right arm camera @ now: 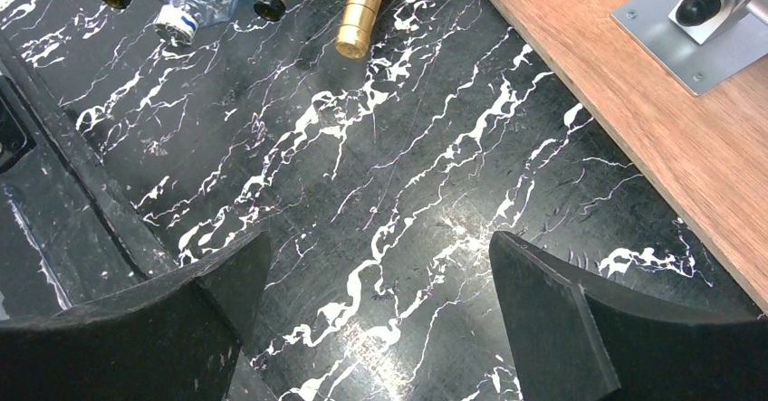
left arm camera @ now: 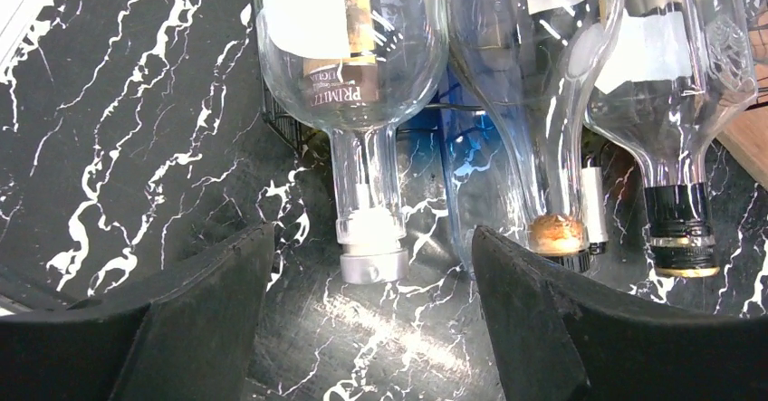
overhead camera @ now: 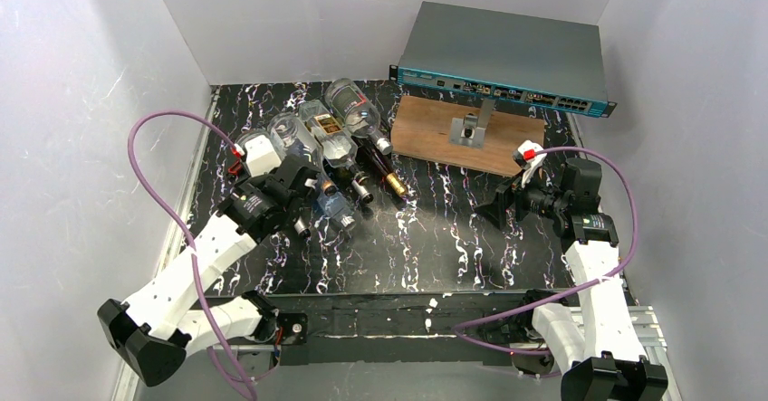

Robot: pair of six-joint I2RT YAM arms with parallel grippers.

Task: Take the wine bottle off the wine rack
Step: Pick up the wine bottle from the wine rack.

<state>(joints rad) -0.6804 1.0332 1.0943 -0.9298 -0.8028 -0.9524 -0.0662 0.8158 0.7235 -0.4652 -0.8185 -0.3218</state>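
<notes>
Wine bottle (left arm camera: 355, 66) neck sits beyond left fingers (left arm camera: 213, 279), apart, untouched; right fingers (right arm camera: 561, 315) apart.

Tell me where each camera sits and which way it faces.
Top external: above and behind the bases, looking down on the table, bottles, left arm and right arm.
Left wrist: on the left arm, facing bottle necks; left gripper open short of the neck of a clear bottle.
Right wrist: on the right arm, looking down at table and wooden board; right gripper open.
Shared: gold-capped bottle, in top and right wrist.
</notes>
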